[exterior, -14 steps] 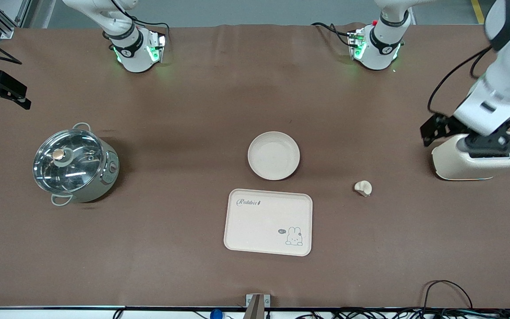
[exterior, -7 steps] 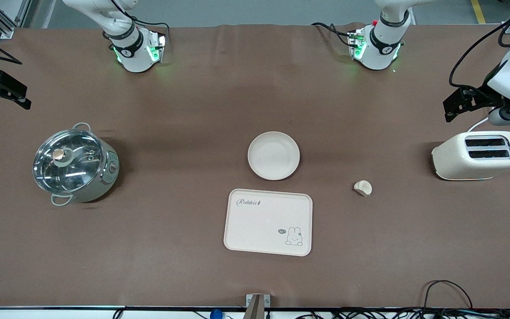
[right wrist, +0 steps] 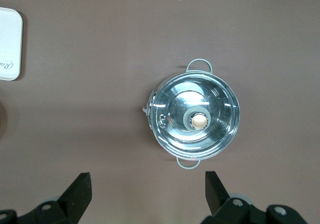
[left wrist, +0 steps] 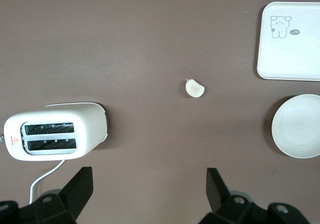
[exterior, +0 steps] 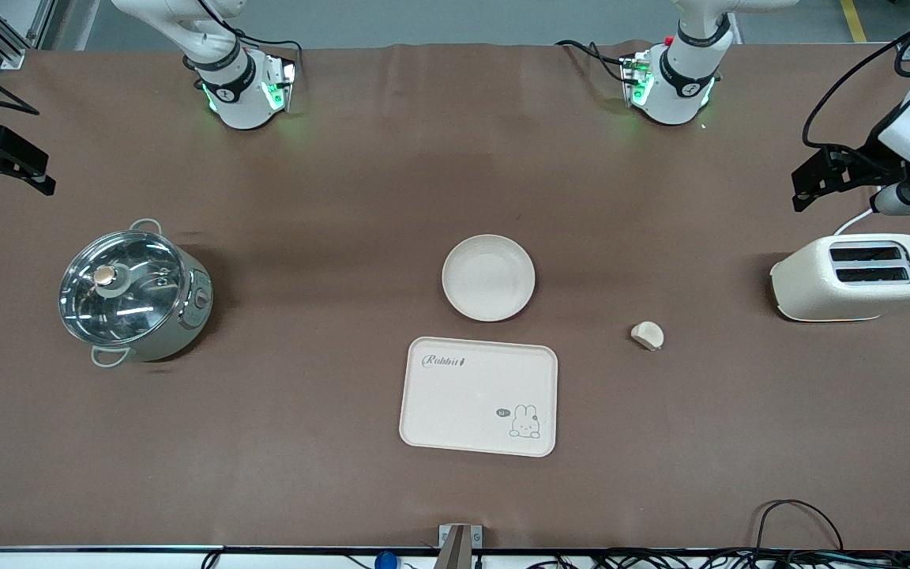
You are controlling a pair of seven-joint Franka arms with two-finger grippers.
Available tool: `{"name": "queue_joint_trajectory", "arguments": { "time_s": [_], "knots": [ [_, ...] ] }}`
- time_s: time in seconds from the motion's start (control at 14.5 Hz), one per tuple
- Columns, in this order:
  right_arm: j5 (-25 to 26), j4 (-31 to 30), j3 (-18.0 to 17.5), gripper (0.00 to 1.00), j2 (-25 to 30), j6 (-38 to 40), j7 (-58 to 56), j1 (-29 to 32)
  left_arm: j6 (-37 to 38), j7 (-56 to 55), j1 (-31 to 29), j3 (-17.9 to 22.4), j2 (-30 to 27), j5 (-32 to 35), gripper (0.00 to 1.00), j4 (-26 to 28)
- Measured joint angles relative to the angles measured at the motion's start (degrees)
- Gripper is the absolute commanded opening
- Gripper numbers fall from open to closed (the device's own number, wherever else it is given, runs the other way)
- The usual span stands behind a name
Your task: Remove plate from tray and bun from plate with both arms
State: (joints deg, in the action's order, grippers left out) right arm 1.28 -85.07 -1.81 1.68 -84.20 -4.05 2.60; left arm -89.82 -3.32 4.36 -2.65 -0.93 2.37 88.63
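Left pincer [left wrist: 145,186] now off toaster [exterior: 854,276], released; right pincer [right wrist: 145,186] released above pot [right wrist: 196,120].

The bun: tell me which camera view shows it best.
The left wrist view shows the bun best: it lies near the picture's middle, unobstructed, its rounded outline clear. The front view shows it smaller, on the table between the tray and the toaster. The right wrist view does not show it.

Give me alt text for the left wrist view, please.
The open left gripper hangs above bare brown table, holding nothing. Below it lie the bun, with a white toaster to one side and the plate and the rabbit tray to the other, all apart.
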Motion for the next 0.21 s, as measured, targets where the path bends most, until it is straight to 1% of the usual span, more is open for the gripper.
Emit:
{"name": "queue_joint_trajectory", "arguments": {
  "time_s": [0.21],
  "knots": [
    [0.0,0.0,0.0,1.0,0.0,0.0,0.0,0.0,-0.2,0.1,-0.1,0.1,0.1,0.0,1.0,-0.7]
  ]
}}
